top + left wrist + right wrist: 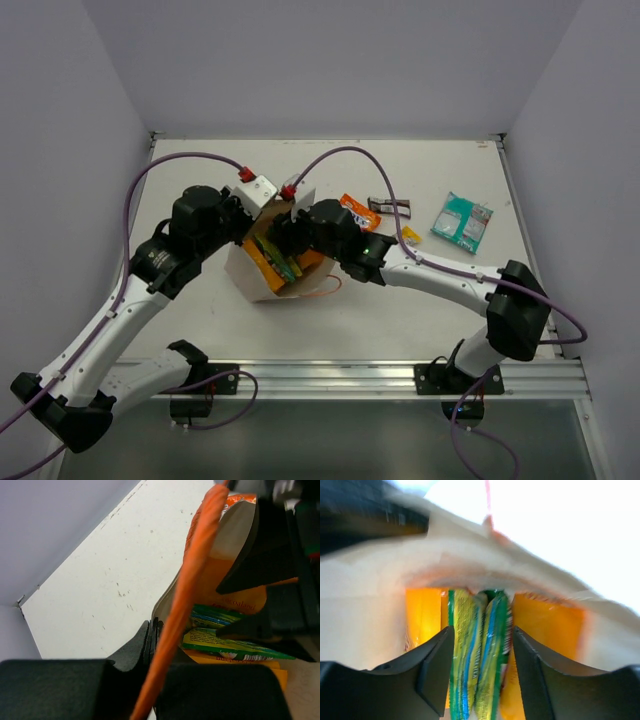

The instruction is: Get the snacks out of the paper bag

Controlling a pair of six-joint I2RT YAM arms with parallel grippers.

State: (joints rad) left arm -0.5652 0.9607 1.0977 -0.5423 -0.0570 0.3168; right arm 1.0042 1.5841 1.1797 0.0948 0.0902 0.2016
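The paper bag [248, 282] leans open on the table. My left gripper [250, 228] is shut on its rim [167, 600], beside the orange string handle [192, 575]. Inside the mouth sits my right gripper [284, 244]. In the right wrist view that gripper [482, 632] has its fingers open on either side of two green packets [480, 660] standing on edge side by side. Orange packets [552, 630] flank them inside the bag. Out on the table lie an orange packet [357, 210], a dark brown bar [390, 206], a teal packet [462, 220] and a small yellow packet [410, 235].
The removed snacks lie right of the bag, toward the back right. White walls close in the table on the left, back and right. A metal rail [400, 375] runs along the near edge by the arm bases.
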